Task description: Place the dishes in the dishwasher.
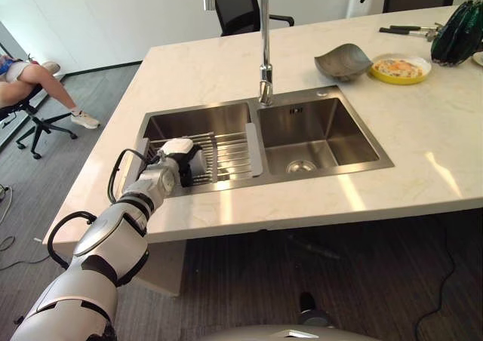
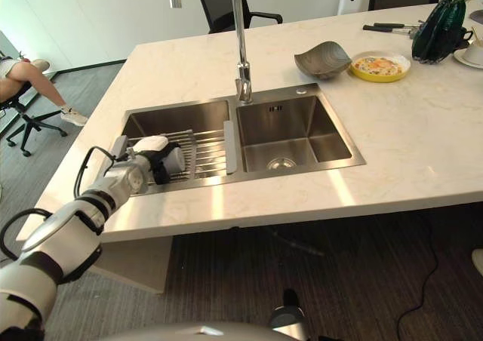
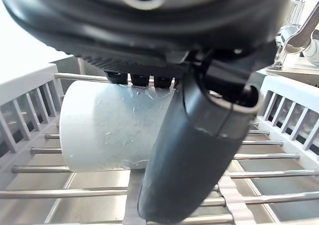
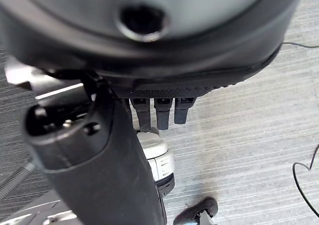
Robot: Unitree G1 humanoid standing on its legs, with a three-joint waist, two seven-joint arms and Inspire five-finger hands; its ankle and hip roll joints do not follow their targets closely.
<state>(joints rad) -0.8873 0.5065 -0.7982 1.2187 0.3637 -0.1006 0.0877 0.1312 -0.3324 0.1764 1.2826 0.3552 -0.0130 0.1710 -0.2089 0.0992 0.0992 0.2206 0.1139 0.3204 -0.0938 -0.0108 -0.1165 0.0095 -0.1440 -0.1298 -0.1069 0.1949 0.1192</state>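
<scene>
Cup (image 3: 102, 130) lay on its side on the wire rack (image 1: 230, 156) over the sink's (image 1: 317, 133) left basin, with the left hand (image 1: 179, 162) open round it, thumb across its front and fingers behind (not gripping it, by my reading). Right hand (image 4: 99, 155) hung over the floor, fingers relaxed, holding nothing. Grey bowl (image 1: 343, 60) and yellow plate (image 1: 400, 69) sat side by side on the tabletop (image 1: 423, 130) behind the sink, so most of the job looked undone.

White cup (image 3: 107, 130), steel sink (image 1: 317, 133), grey bowl (image 1: 343, 60), yellow plate (image 1: 400, 69), cream marbled counter (image 1: 423, 130)
</scene>
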